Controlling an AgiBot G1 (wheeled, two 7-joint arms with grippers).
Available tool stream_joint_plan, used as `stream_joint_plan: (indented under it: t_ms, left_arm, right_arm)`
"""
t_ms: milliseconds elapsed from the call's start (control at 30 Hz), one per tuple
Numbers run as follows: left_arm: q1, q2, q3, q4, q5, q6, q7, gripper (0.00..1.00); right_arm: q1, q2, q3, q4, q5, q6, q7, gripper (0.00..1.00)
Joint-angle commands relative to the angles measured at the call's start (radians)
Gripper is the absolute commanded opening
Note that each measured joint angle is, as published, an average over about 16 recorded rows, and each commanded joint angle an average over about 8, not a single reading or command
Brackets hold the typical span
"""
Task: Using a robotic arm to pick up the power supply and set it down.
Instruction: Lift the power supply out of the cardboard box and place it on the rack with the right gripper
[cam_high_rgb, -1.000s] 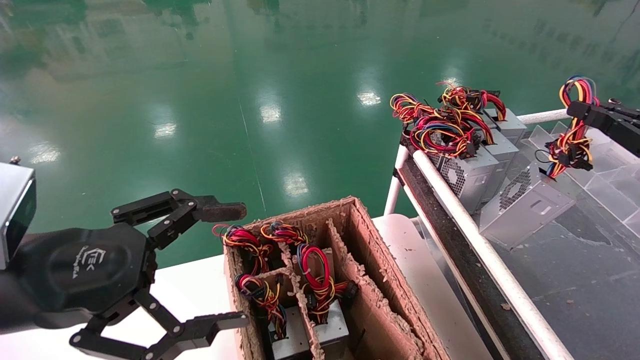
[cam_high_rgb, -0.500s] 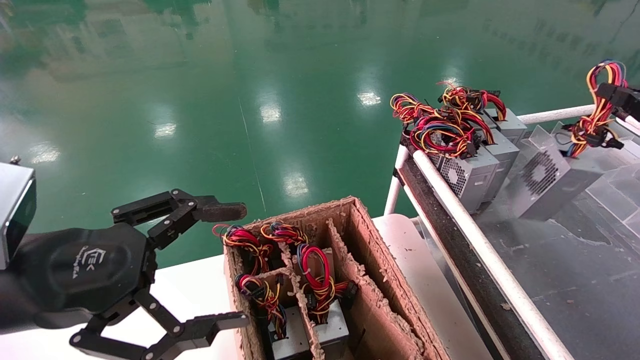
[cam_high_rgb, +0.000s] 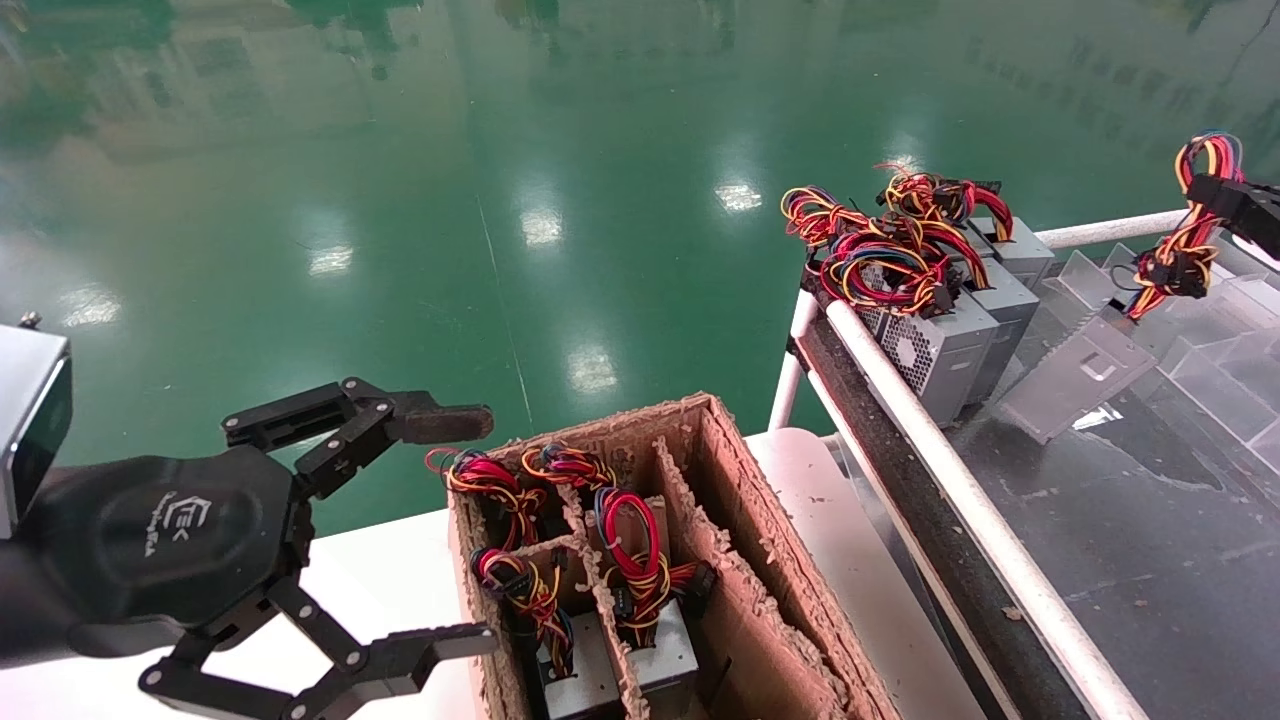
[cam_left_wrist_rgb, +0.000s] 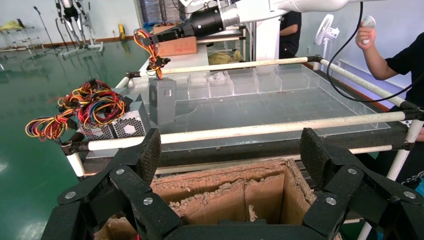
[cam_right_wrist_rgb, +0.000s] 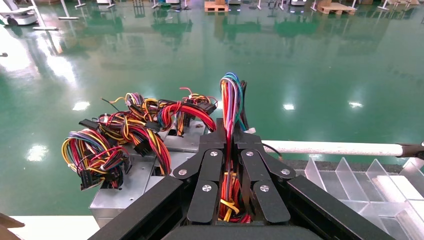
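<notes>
My right gripper (cam_high_rgb: 1222, 190) is shut on the coloured wire bundle (cam_high_rgb: 1175, 262) of a grey power supply (cam_high_rgb: 1075, 378). The box hangs tilted below the wires, over the dark table at the far right. I cannot tell whether its low corner touches the surface. In the right wrist view the wires (cam_right_wrist_rgb: 229, 97) run up between the closed fingers of that gripper (cam_right_wrist_rgb: 229, 136). The left wrist view shows the same box (cam_left_wrist_rgb: 162, 100) upright under the right gripper (cam_left_wrist_rgb: 165, 36). My left gripper (cam_high_rgb: 475, 528) is parked open beside the cardboard box, nothing in it (cam_left_wrist_rgb: 231, 150).
Three more power supplies (cam_high_rgb: 940, 345) with tangled wires (cam_high_rgb: 885, 255) stand in a row by the white rail (cam_high_rgb: 960, 480). A divided cardboard box (cam_high_rgb: 725, 470) holds several more. Clear plastic dividers (cam_high_rgb: 1210, 370) line the table's far side. A person (cam_left_wrist_rgb: 395, 55) stands beyond it.
The right gripper has carried the power supply right by its wires. The box still hangs tilted. The left arm stayed still.
</notes>
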Motion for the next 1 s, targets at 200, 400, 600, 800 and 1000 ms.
stream_joint_plan:
  t_ms: [200, 400, 600, 800, 1000]
  left_arm:
    - [0.000, 0.000, 0.000, 0.000, 0.000, 0.000, 0.000, 1.00]
    - [0.000, 0.000, 0.000, 0.000, 0.000, 0.000, 0.000, 1.00]
    - [0.000, 0.000, 0.001, 0.000, 0.000, 0.000, 0.000, 1.00]
    - [0.000, 0.000, 0.001, 0.000, 0.000, 0.000, 0.000, 1.00]
    - [0.000, 0.000, 0.001, 0.000, -0.001, 0.000, 0.000, 1.00]
  right_arm:
    - [0.004, -0.019, -0.006, -0.003, -0.009, 0.015, -0.003, 0.00]
    - [0.007, -0.040, -0.013, -0.010, -0.019, 0.053, -0.004, 0.00]
    - [0.013, -0.062, -0.024, -0.012, -0.034, 0.096, -0.004, 0.00]
    - [0.025, -0.082, -0.031, -0.011, -0.045, 0.135, -0.004, 0.00]
    - [0.040, -0.104, -0.036, -0.009, -0.051, 0.160, 0.002, 0.00]
